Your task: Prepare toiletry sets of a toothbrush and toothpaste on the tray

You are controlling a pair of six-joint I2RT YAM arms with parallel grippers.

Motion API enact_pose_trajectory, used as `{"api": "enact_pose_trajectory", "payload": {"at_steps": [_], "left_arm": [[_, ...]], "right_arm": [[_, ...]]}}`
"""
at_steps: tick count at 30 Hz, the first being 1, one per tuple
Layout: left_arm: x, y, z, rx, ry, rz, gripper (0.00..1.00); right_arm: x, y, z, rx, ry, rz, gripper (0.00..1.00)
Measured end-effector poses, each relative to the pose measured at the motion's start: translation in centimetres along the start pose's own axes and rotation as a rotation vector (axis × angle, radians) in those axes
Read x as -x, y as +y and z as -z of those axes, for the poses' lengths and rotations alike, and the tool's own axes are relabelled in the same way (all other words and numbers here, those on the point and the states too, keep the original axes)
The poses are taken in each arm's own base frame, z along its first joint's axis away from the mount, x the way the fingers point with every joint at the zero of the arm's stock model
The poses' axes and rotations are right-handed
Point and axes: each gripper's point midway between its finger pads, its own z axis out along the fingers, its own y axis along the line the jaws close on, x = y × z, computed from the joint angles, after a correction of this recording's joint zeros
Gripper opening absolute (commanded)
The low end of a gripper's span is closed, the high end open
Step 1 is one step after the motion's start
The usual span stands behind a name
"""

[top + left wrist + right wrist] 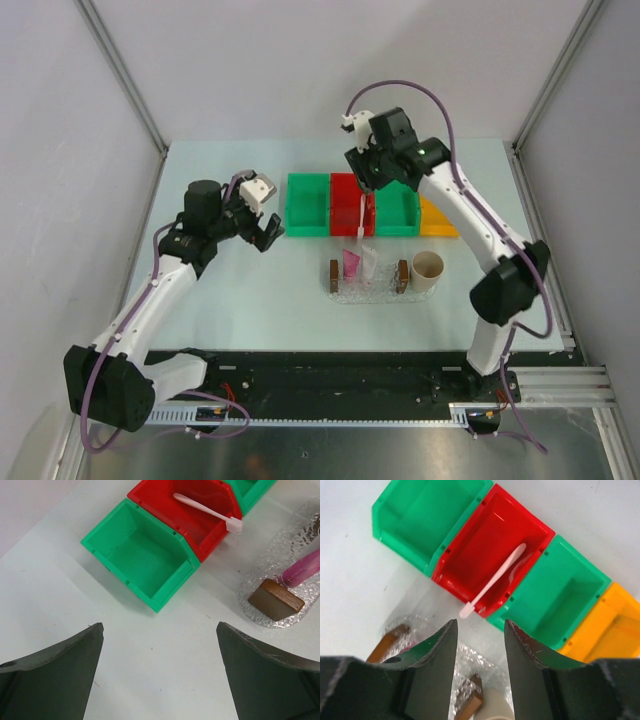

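Toothpaste [351, 265] is on the tray [370, 295], toothbrush [492, 582] in the red bin [485, 545] behind it; left pincer [160, 632] and right pincer [480, 626] stand apart, empty.

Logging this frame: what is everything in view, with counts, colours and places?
green plastic bins: two, green, at the left end of the far row and between the red and yellow bins; both empty
red plastic bin: one, red, second from the left
yellow plastic bin: one, yellow, at the right end of the row
slim white plastic toothbrush: one, white, in the red bin, head over its near edge
magenta-pink toothpaste tube: one, pink, in the tray by its left handle
clear bumpy tray: one, clear with brown handles, in front of the bins
beige round cup: one, beige, on the right end of the tray
left gripper: open, empty, left of the bins
right gripper: open, empty, over the red bin
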Motion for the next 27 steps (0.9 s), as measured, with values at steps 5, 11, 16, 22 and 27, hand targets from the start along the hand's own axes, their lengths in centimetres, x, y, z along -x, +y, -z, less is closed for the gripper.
{"api": "enact_pose_trajectory", "payload": {"at_steps": [5, 11, 16, 22, 27], "left_arm": [[0.2, 0.4, -0.1, 0.022, -0.014, -0.006, 0.99], [-0.8, 0.1, 0.2, 0.030, -0.005, -0.002, 0.99], [-0.8, -0.1, 0.5, 0.034, -0.014, -0.008, 0.99], [-0.9, -0.2, 0.6, 0.034, -0.015, -0.008, 0.99], [-0.9, -0.2, 0.6, 0.034, -0.015, -0.008, 0.99]], "right_arm": [[0.1, -0.3, -5.6, -0.017, 0.045, -0.072, 0.45], [-2.3, -0.6, -11.1, -0.052, 0.138, -0.115, 0.44], [-4.5, -0.7, -13.7, -0.069, 0.205, -0.119, 0.44], [-6.3, -1.0, -15.0, -0.096, 0.257, -0.125, 0.43], [-8.0, -1.1, -16.3, -0.110, 0.300, -0.125, 0.42]]}}
